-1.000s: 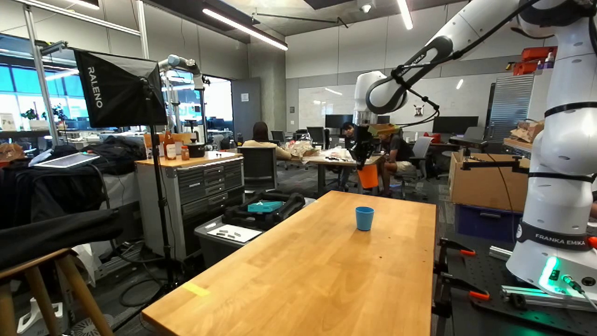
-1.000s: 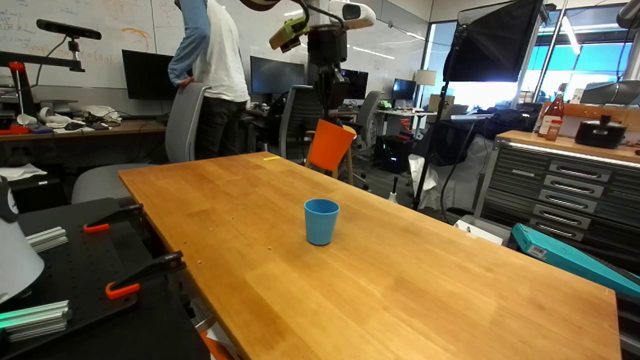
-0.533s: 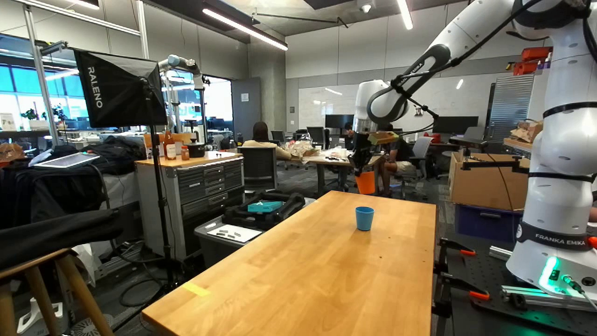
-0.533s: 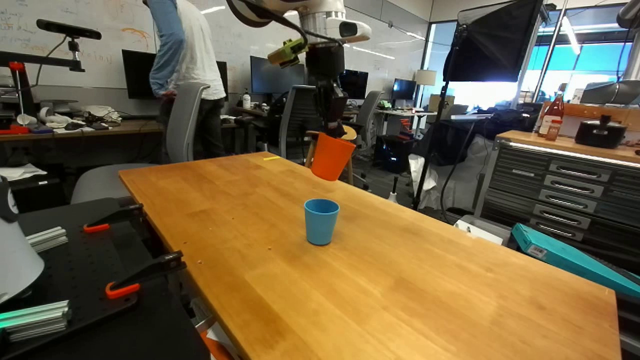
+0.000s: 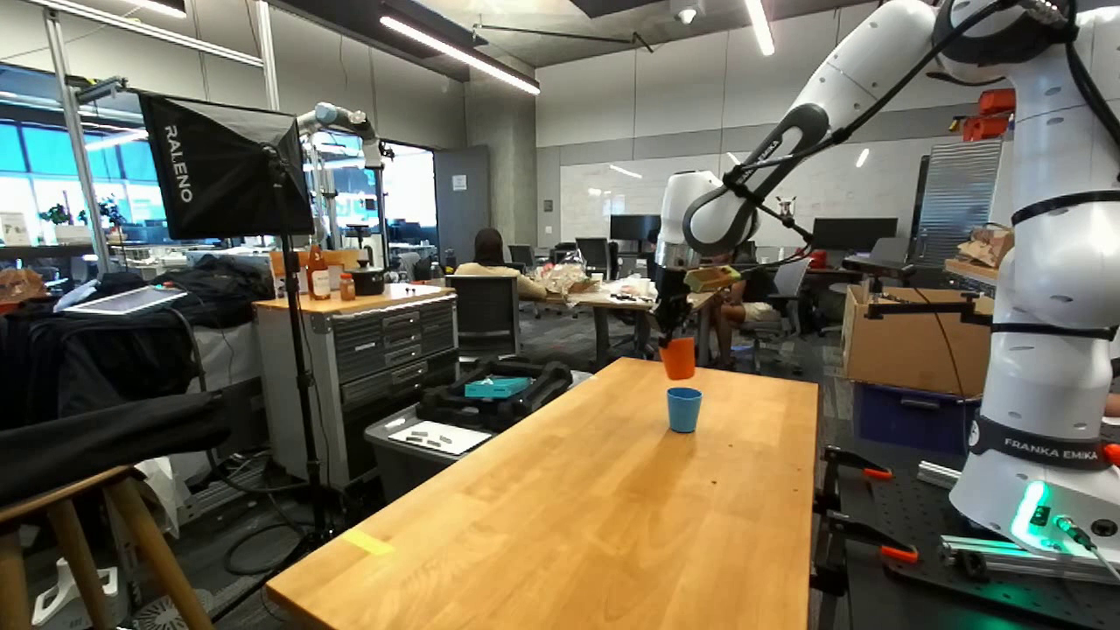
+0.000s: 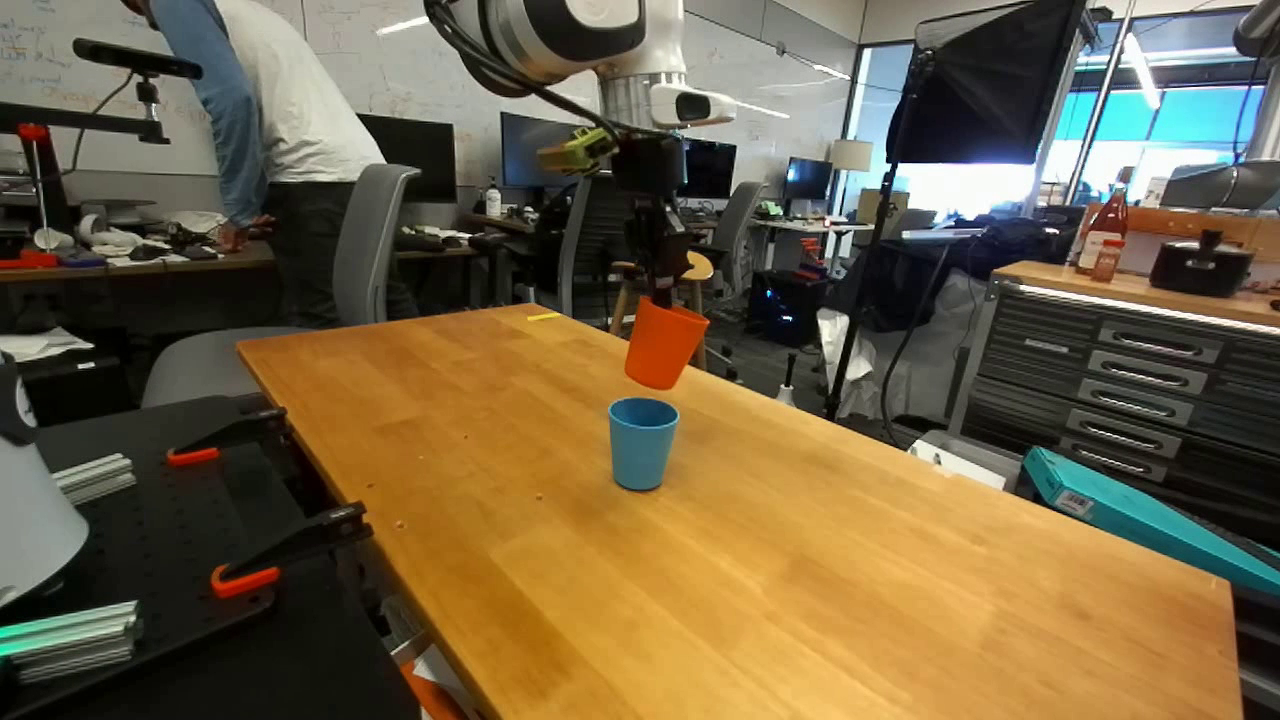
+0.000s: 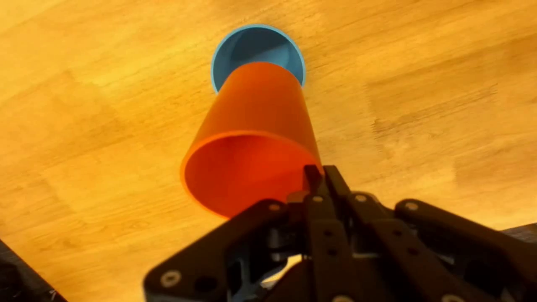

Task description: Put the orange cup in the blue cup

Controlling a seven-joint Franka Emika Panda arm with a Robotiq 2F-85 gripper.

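Observation:
The blue cup (image 5: 683, 411) stands upright on the wooden table, and it also shows in an exterior view (image 6: 642, 448). My gripper (image 7: 322, 170) is shut on the rim wall of the orange cup (image 7: 262, 100), with one finger inside the cup and one outside. The orange cup hangs tilted in the air, and it shows in both exterior views (image 5: 678, 360) (image 6: 664, 345). In the wrist view its base overlaps the near part of the blue cup's opening (image 7: 256, 46). In both exterior views the orange cup is above the blue cup and apart from it.
The wooden table (image 6: 800, 580) runs under both cups. Black clamps with orange ends (image 6: 290, 550) grip the table edge on the robot base side. A softbox lamp (image 5: 227, 166) and a drawer cabinet (image 5: 367, 367) stand beyond the table. A person (image 6: 290, 130) stands behind a chair.
My gripper has moved down with the orange cup, bringing it closer to the blue cup's opening. The blue cup has not moved. The person in the background has moved left.

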